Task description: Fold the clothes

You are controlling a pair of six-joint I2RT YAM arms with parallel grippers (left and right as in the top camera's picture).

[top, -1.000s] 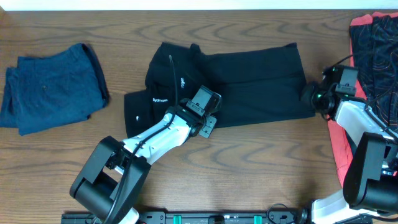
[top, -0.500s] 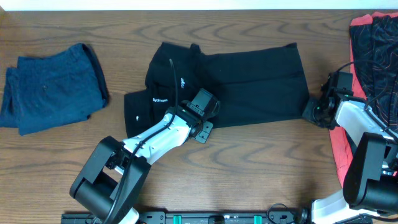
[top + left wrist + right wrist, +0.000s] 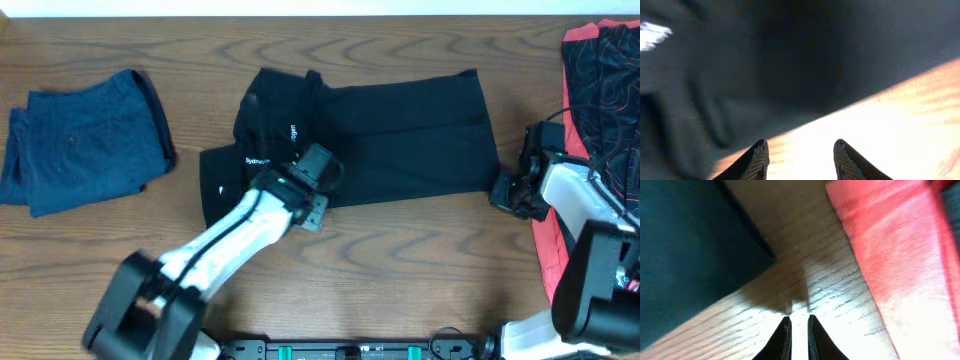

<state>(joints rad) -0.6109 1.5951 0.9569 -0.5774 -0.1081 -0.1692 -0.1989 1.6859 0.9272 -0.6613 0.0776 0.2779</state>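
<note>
black trousers [image 3: 400,130]; small white logo [image 3: 258,160], unreadable

**Operator:** What identifies the left arm [image 3: 235,230]?

**Technician:** A long white shell link with black joint housings at both ends. One black cable is routed along the top of the shell. The near housing is blurred in the overhead view. The left gripper [image 3: 800,155] carries two dark fingers [image 3: 759,157] with rounded tips and fine ribbing.

**Operator:** And the right arm [image 3: 572,190]?

**Technician:** Same build: white shell, with a large rounded black housing on the near side. Thin black cables loop beside the wrist. The right gripper [image 3: 797,330] has two narrow black fingers [image 3: 782,336], tapered toward the tip and finely grooved.
</note>
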